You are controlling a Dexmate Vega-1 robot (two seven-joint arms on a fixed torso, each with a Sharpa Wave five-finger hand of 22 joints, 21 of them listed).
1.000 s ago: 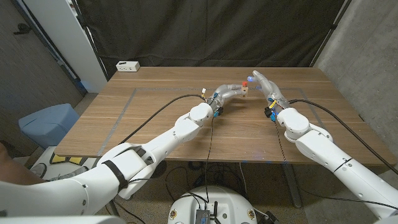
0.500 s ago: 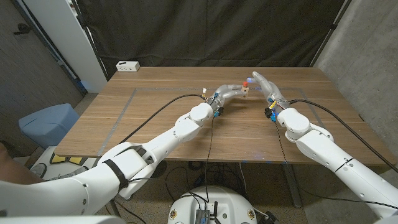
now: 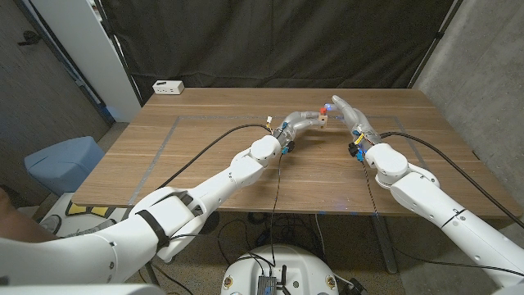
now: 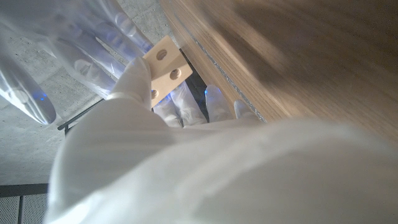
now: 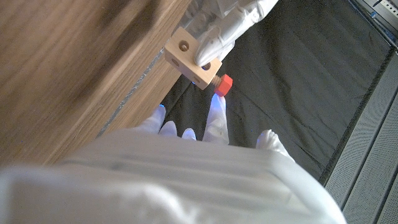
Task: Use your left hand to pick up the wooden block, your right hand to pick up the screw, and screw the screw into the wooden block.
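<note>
My left hand holds the small wooden block above the far middle of the table. In the left wrist view the block shows three holes, with my thumb on it. The red-headed screw sticks out of one face of the block. My right hand faces the block from the right with its fingers stretched out. One fingertip lies just by the screw's head, and the thumb stays well apart from it. The screw's shank is only partly hidden inside the block.
A white power strip lies at the table's far left corner. A black curtain hangs behind the wooden table. Black cables run along both arms. A blue bin stands on the floor to the left.
</note>
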